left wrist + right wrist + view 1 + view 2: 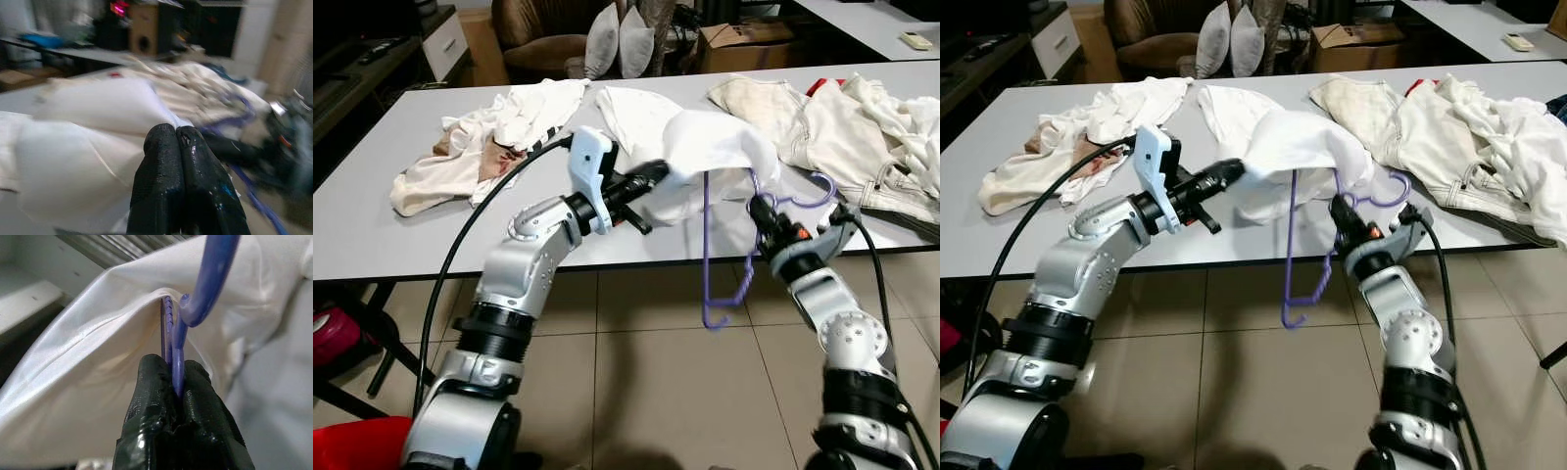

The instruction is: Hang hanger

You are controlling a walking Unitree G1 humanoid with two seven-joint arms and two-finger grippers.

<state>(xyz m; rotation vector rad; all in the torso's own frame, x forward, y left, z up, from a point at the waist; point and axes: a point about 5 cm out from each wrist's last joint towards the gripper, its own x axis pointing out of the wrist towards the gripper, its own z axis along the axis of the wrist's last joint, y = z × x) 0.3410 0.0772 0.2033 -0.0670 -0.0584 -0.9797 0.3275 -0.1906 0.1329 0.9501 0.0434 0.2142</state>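
My right gripper (173,382) reaches up at the near edge of the bench (372,215), its jaws pressed onto the purple hanger (708,255), pinching the thin wire just under the hook. In the right wrist view the wire runs straight up out from between my two black fingers (149,391) and the hook curls away above them. From that grip the hook bends over the bench edge toward the pale trousers (822,127), while the rest of the hanger drops below the bench top and dangles over the tiled floor (656,382).

A white shirt (705,147) is draped over the upper part of the hanger, bunched at the bench edge between my two arms. My left gripper (651,176) comes in from the left with its jaws shut but empty, against that shirt; in the left wrist view the fingertips (166,147) meet with white cloth right against them, the picture being blurred.

More crumpled white clothes (489,137) lie farther left on the bench, well apart from both grippers.
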